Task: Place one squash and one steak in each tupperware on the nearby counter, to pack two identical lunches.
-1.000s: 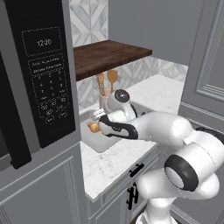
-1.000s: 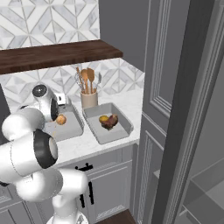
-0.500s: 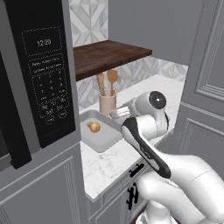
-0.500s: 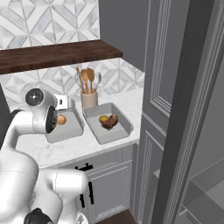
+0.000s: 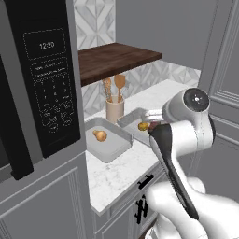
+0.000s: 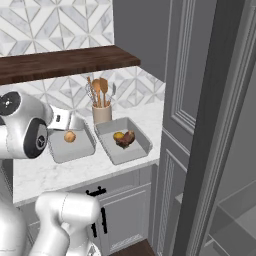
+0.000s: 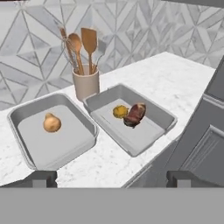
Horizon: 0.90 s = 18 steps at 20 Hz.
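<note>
While hand (image 7: 109, 177) gapes, left tupperware (image 7: 26, 114) holds squash (image 7: 52, 123) alone

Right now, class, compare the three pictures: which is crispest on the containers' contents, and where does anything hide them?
Hand view: flat even light, squash and steak crisp. Left base view: arm hides most of the right tupperware. Right base view: both visible, smaller.

Two tupperware containers are counted, one (image 7: 26, 114) beside the other (image 7: 162, 114). Two squashes (image 7: 52, 123) (image 7: 119, 112) are seen, one steak (image 7: 134, 114), one utensil cup (image 7: 85, 85).
</note>
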{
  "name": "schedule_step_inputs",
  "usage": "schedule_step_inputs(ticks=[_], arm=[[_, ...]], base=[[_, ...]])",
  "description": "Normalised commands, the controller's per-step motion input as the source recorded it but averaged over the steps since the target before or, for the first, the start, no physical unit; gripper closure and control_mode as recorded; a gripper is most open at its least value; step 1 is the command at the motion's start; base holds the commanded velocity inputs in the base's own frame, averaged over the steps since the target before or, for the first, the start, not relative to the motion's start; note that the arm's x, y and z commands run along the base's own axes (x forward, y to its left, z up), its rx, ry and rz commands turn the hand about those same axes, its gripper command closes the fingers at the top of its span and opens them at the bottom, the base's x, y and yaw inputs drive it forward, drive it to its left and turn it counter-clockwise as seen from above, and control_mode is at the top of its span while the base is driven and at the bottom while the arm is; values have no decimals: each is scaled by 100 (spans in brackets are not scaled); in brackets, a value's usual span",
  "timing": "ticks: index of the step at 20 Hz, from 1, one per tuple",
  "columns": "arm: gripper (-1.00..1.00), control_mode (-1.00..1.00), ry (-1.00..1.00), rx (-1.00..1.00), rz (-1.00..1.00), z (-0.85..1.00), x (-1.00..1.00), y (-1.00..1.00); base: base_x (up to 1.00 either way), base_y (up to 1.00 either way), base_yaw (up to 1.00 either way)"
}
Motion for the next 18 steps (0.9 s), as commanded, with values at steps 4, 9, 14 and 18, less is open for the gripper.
schedule_step_inputs(ticks=[4, 9, 14, 18], arm=[[-100, -100, 0, 1, -2, 4, -100, -19], [-100, -100, 0, -1, 4, -11, -95, 7], [-100, 100, 0, -2, 2, -10, -39, 11], [-100, 100, 0, 0, 0, 0, 0, 0]], base=[[0, 0, 0], [0, 0, 0], [-60, 18, 4], [-100, 37, 4]])
